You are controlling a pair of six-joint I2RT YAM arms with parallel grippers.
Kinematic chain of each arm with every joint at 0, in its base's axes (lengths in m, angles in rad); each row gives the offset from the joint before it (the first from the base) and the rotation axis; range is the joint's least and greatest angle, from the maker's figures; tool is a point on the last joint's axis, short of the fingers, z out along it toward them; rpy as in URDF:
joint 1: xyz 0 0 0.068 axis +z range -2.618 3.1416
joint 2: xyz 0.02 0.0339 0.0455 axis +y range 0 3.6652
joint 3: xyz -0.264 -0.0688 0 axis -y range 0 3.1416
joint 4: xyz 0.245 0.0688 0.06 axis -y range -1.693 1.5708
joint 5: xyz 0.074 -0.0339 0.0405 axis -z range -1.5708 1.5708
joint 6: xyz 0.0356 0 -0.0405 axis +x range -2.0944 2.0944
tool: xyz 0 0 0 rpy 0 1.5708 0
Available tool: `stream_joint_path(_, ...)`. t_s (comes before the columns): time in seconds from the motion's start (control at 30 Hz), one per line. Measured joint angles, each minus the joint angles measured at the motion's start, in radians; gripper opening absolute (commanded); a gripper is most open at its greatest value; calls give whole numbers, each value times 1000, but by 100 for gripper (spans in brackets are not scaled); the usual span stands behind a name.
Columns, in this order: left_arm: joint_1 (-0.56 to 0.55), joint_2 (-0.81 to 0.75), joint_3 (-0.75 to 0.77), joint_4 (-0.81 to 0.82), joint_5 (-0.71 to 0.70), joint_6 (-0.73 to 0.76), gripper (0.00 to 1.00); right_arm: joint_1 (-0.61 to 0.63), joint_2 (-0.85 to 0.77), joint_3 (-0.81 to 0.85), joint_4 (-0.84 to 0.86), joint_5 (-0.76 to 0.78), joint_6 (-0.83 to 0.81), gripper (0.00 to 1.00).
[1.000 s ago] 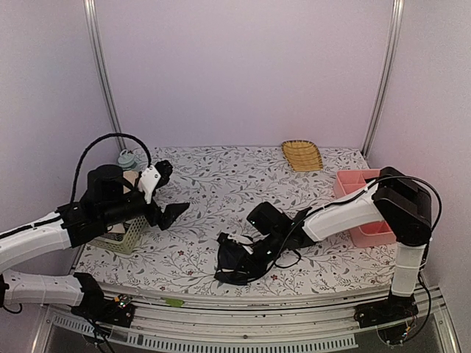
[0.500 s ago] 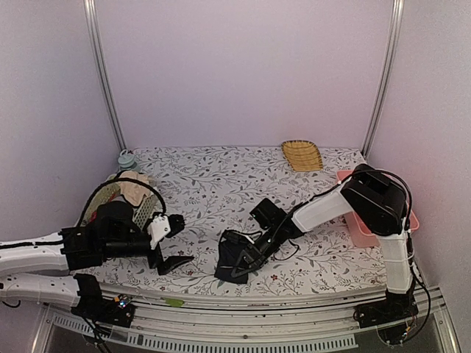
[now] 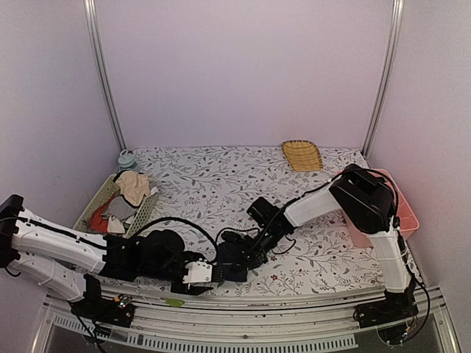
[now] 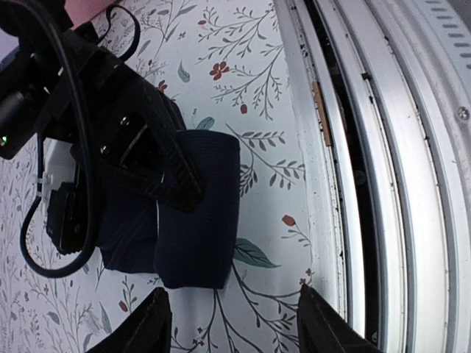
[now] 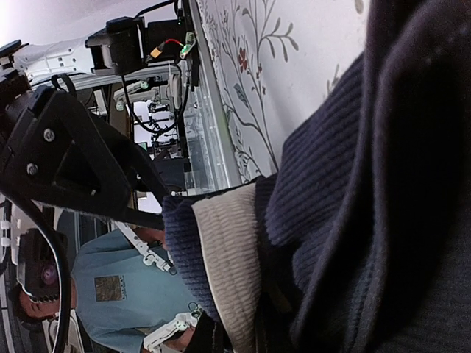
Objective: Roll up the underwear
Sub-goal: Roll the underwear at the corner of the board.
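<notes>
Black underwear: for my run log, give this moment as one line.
black underwear: partly rolled | right claw: shut on it | left claw: open, facing roll's end

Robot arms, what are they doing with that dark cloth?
They are rolling dark underwear near the front edge of the table. The right pincer grips it, partly rolled. The left pincer hovers open beside it. More cloths sit in the basket on the left.
</notes>
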Motion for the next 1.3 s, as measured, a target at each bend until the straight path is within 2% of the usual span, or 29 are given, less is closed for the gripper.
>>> stream_joint_path(0.4, -31, 223, 86, 134, -69, 67, 52, -4, 13, 20, -51, -12, -4, 0)
stream_joint_path(0.63, -34, 357, 152, 143, -125, 79, 31, -4, 14, 37, -76, -2, -16, 0)
stream_joint_path(0.8, -34, 392, 191, 117, -153, 56, 21, -10, 10, 44, -109, 18, -26, 0)
stream_joint_path(0.83, -34, 394, 195, 111, -153, 54, 18, -11, 9, 46, -117, 22, -27, 3)
stream_joint_path(0.9, -34, 398, 201, 101, -153, 50, 10, -13, 8, 50, -131, 29, -32, 16)
stream_joint_path(0.97, -34, 401, 209, 87, -150, 47, 4, -19, 7, 56, -150, 37, -44, 40)
stream_joint_path(1.07, -31, 406, 220, 69, -140, 35, 0, -30, -8, 54, -179, 42, -61, 59)
stream_joint_path(1.17, -23, 407, 224, 66, -114, 24, 0, -39, -64, 45, -196, 102, -80, 71)
stream_joint_path(1.3, -5, 408, 233, 49, -74, 13, 0, -79, -171, 18, -208, 282, -109, 74)
